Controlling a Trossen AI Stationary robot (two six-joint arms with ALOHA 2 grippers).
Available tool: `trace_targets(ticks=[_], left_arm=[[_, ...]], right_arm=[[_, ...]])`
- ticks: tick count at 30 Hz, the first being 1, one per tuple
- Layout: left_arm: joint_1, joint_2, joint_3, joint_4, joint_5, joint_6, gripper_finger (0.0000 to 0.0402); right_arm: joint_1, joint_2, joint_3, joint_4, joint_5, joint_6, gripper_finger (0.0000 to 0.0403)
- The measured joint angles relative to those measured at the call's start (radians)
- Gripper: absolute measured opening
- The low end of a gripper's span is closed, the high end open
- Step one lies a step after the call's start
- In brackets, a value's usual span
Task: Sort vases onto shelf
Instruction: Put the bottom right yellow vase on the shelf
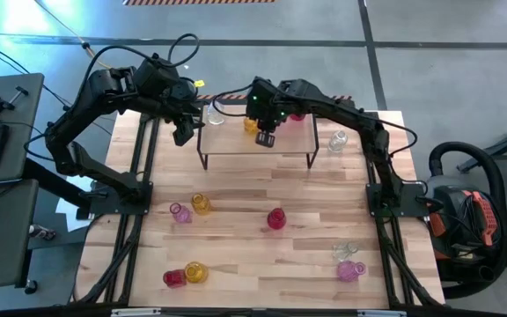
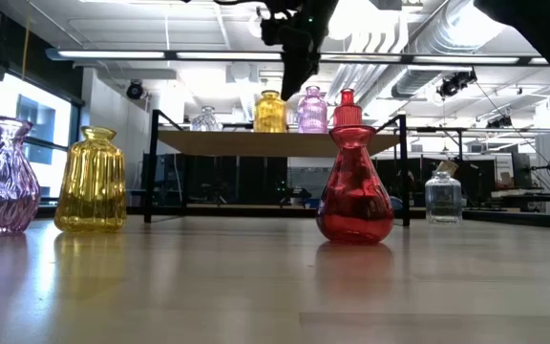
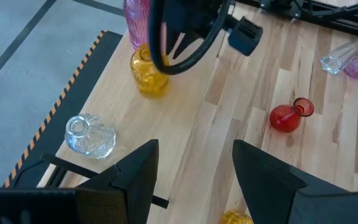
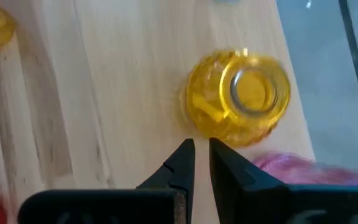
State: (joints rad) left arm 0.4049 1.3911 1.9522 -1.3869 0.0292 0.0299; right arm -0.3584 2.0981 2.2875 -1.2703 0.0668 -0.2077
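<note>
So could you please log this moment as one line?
right hand: shut, empty, above shelf beside yellow vase | left hand: open, empty

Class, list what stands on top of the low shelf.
On the shelf: a clear vase, yellow vase, pink vase and red vase, the last partly covered by a nearer red vase.

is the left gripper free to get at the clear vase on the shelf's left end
Probably yes. The left gripper hangs open well up and to the left of the clear vase, past the shelf's left end; the right gripper is farther along, by the yellow vase.
</note>
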Motion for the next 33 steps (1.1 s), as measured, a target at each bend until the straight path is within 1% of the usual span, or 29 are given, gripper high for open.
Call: trace_targets(ticks=[15,18,33], left_arm=[[0.000,0.000,0.000,0.000,0.000,0.000,0.0197],[0.000,0.000,0.000,0.000,0.000,0.000,0.0197],[0.000,0.000,0.000,0.000,0.000,0.000,0.0197]], right_arm=[[-0.028,0.041,0.000,0.068,-0.036,0.000,0.0028],[-0.028,0.040,0.000,0.098,-0.034,0.000,0.0028],[-0.039,0.040,0.000,0.131,-0.007,0.016,0.0028]])
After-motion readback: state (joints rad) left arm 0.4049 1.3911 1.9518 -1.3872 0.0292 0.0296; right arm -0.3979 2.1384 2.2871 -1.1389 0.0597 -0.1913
